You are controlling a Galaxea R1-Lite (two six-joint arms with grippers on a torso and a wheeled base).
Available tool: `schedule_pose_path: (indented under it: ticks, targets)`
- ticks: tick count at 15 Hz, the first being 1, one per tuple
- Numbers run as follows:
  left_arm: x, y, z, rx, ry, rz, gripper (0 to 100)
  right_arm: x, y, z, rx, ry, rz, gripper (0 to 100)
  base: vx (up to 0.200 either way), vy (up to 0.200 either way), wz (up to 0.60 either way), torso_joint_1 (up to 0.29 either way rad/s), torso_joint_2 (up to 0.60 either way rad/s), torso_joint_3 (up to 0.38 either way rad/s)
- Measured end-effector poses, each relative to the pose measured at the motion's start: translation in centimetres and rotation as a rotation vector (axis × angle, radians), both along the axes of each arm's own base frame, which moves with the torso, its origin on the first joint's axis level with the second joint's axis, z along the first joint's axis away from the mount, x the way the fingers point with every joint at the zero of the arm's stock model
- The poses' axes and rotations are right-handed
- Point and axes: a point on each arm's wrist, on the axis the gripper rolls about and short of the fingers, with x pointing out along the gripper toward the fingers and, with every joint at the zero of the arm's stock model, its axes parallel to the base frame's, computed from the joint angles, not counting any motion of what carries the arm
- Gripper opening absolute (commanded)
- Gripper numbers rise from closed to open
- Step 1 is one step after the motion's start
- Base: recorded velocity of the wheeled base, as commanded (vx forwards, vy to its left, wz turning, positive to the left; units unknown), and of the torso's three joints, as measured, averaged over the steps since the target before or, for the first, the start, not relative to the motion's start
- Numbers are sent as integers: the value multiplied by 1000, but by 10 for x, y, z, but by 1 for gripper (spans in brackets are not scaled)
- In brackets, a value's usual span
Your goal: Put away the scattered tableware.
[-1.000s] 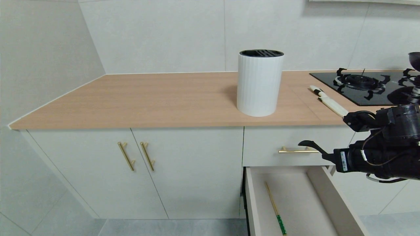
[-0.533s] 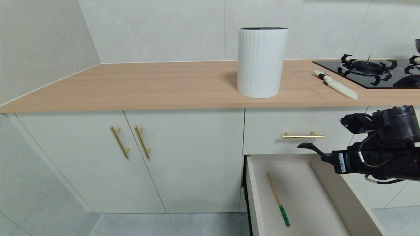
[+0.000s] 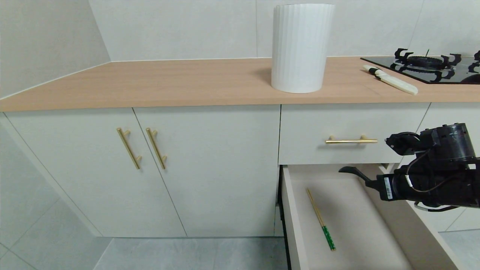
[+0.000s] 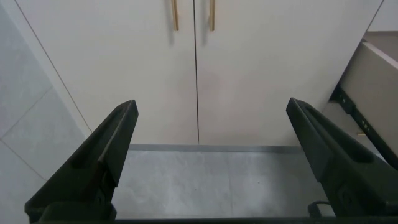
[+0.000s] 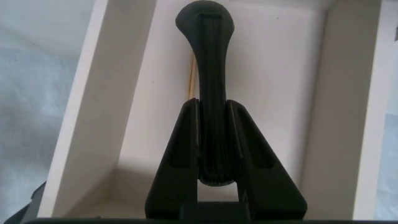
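Right gripper point(image 3: 344, 170) jaws are shut on a black utensil, left gripper point(image 4: 211, 111) jaws spread wide. Chopsticks point(image 3: 321, 219) in the drawer point(image 3: 291, 217) below could be struck by a misjudged descent.

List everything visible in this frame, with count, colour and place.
countertop: one, wood-brown, atop the cabinets.
canister: one, white, standing on the countertop.
knife: one, cream, lying on the countertop beside the hob.
hob: one, black, countertop's right end.
cabinet doors: two, off-white, shut, below the countertop.
upper drawer: one, off-white, shut.
lower drawer: one, off-white, open beneath the upper drawer.
chopsticks: seemingly a pair, wooden with green ends, lying in the lower drawer.
utensil: one, black, held over the lower drawer.
left tool: one, black, open, facing the cabinet doors.
right tool: one, black, shut on the utensil.
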Motion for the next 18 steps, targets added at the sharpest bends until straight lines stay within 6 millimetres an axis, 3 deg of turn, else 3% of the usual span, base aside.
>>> schedule_pose_path:
  ticks: [5,8,13,18]
  targets:
    - [0,0,0,0,0,0,100,8,1,-8,-2,0,-2,0,0,0,0,0,0,0]
    - [0,0,0,0,0,0,100,28,5,-32,-27,11,-16,0,0,0,0,0,0,0]
    - [0,0,0,0,0,0,100,69,11,-103,-83,5,-93,0,0,0,0,0,0,0]
    - [0,0,0,0,0,0,100,80,13,-164,-116,93,-96,0,0,0,0,0,0,0]
